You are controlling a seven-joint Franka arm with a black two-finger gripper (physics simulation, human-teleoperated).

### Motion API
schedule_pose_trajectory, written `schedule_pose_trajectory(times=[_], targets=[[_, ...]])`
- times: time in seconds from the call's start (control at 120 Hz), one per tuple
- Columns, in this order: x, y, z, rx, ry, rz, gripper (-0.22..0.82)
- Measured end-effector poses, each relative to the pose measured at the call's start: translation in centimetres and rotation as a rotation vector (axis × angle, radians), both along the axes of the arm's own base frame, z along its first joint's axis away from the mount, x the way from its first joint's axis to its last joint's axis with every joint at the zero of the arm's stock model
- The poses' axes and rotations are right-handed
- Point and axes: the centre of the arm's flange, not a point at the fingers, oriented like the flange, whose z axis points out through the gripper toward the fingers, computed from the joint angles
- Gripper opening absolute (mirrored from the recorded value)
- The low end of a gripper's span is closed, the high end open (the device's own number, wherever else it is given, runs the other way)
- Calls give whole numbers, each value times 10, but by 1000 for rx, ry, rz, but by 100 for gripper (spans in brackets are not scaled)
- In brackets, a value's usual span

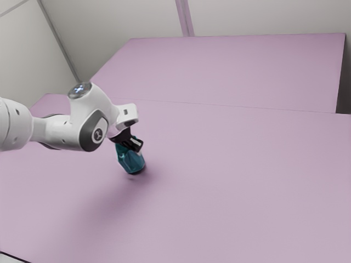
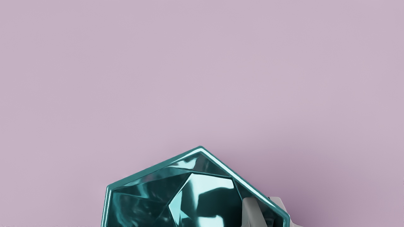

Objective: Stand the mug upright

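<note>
- My pincer [image 2: 265,202] was clamped, as I read it, on one side wall of the mug [image 1: 130,160]: one finger [image 2: 251,212] stood inside the mouth, the other just outside the same wall.
- The mug hung below my hand, its rim [image 2: 201,148] toward me and its body leaning; I judged that it wanted levelling before any release.
- Turning my wrist slowly seemed best, because a pinch on one wall could let the mug pivot or slip.
- At the mug's far end was its base [image 1: 135,172]; whether it touched the table [image 1: 230,175] I could not tell. It needed to meet the top flat, not on an edge.
- A soft shadow [image 1: 107,205] spread around and beyond the mug. I meant to ease down gently, part my fingers only once the mug bore its own weight, then draw straight up, clear of the rim.
</note>
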Motion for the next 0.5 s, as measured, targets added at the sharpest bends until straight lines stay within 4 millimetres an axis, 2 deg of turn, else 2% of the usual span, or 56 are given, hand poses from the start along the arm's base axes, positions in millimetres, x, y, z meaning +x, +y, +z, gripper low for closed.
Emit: schedule_pose_trajectory(times=[0.142, 0.35, 0.5], targets=[[0, -6, -4, -11, 10, 27, -14], [-1, -15, 1, -28, 14, 54, 22], [-2, -20, 19, -43, -9, 70, 38]])
